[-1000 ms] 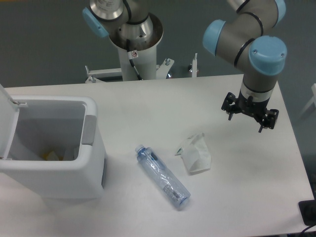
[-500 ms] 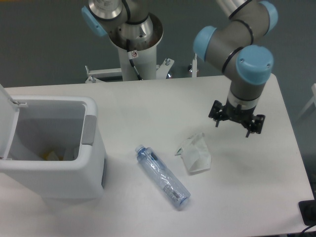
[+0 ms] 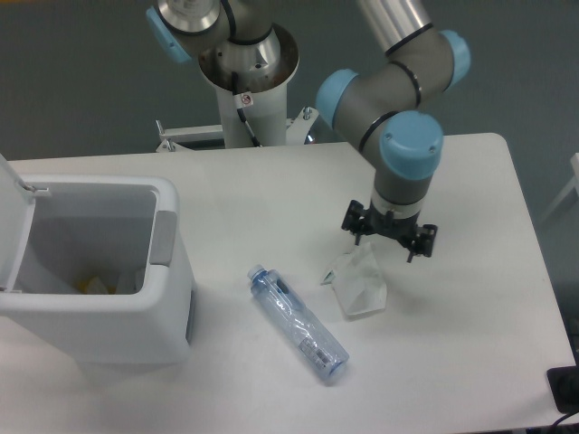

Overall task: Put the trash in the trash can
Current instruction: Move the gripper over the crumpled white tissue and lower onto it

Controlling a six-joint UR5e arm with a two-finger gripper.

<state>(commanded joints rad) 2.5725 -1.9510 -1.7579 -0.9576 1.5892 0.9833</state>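
A crumpled white paper wad [image 3: 362, 287], folded into a rough wedge with a peaked upper end, lies on the white bench [image 3: 470, 344] just right of centre, while a clear bluish plastic bottle [image 3: 298, 325] with a blue cap rests on its side just beside it at about 8 o'clock, its cap end pointing toward 10 o'clock. The claw [image 3: 390, 241] hangs over the top edge of the wad with its two dark fingers spread wide, nothing between them; whether the tips touch the paper cannot be told. At 9 o'clock of the bottle, well apart, stands the trash can [image 3: 109, 307], a boxy white bin with rounded corners and a grey latch panel on its right face, its white lid [image 3: 13, 212] swung up at the far left; something yellow shows at the bottom of the well. The bench top is plain matte white with rounded corners, set against a dark grey-green floor. The arm's grey column [image 3: 246, 86] and blue-capped joints rise at 12 o'clock. A small sticker on the column is too small to read.
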